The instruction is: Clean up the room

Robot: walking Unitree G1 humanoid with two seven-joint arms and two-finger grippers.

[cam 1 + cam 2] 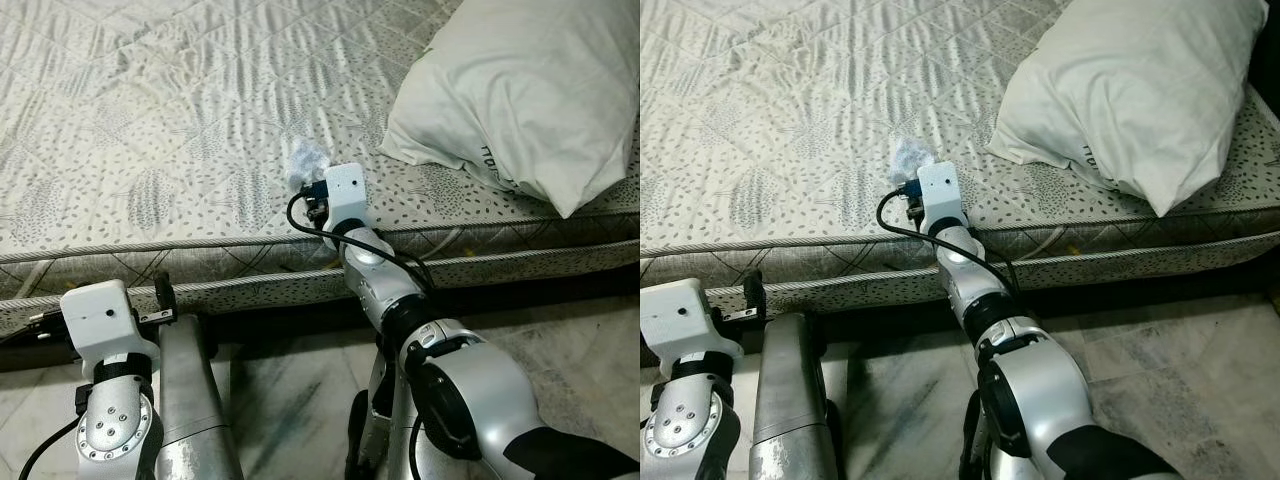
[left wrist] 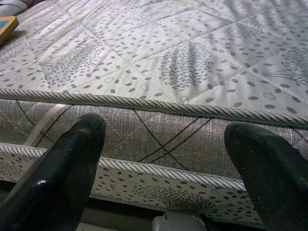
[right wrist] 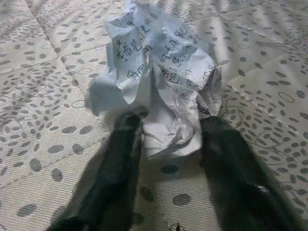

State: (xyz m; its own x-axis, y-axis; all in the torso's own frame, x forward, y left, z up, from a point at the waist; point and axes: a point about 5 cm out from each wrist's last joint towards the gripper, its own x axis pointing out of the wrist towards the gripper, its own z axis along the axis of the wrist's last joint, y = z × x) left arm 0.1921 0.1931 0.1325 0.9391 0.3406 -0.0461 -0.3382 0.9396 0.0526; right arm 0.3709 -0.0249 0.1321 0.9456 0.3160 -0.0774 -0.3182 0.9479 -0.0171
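Note:
A crumpled sheet of white paper with handwriting (image 1: 303, 158) lies on the grey patterned mattress (image 1: 150, 130), near its front edge. My right arm reaches over that edge, and my right gripper (image 3: 168, 126) has one black finger pressed against each side of the paper's lower part. The paper (image 3: 159, 82) still rests on the mattress. My left gripper (image 2: 168, 131) is held low in front of the mattress's side. It is open, with nothing between its fingers (image 2: 67, 168).
A large white pillow (image 1: 520, 90) lies on the bed to the right of the paper. The mattress's piped edge (image 1: 200, 245) runs across in front of me, with marble floor (image 1: 590, 350) below. The corner of a flat yellow and blue object (image 2: 6, 24) lies far off on the bed.

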